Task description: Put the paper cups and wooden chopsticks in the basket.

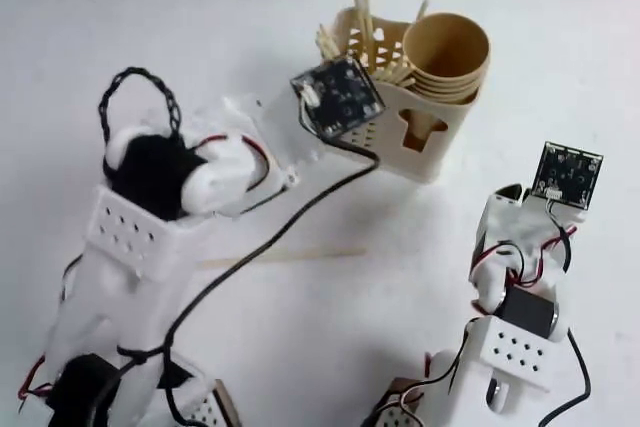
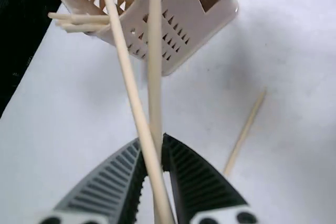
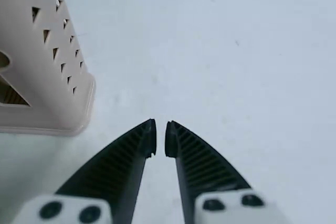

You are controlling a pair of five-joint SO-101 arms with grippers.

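The beige slotted basket [image 1: 425, 142] stands at the back of the table, with stacked paper cups [image 1: 447, 52] and several wooden chopsticks [image 1: 365, 27] in it. My left gripper [image 2: 154, 148] is shut on two chopsticks [image 2: 131, 77] that lean up toward the basket [image 2: 184, 30], just beside its wall. One more chopstick [image 1: 285, 256] lies flat on the table, also seen past the left gripper [image 2: 244, 132]. My right gripper [image 3: 160, 139] hovers low over bare table, shut with nothing in it, and the basket's corner [image 3: 47, 77] is close beside it.
The left arm [image 1: 150, 207] reaches across the table's left half, its black cable trailing over the loose chopstick. The right arm [image 1: 520, 247] rests at the front right. White table surface lies open between the arms and behind the basket.
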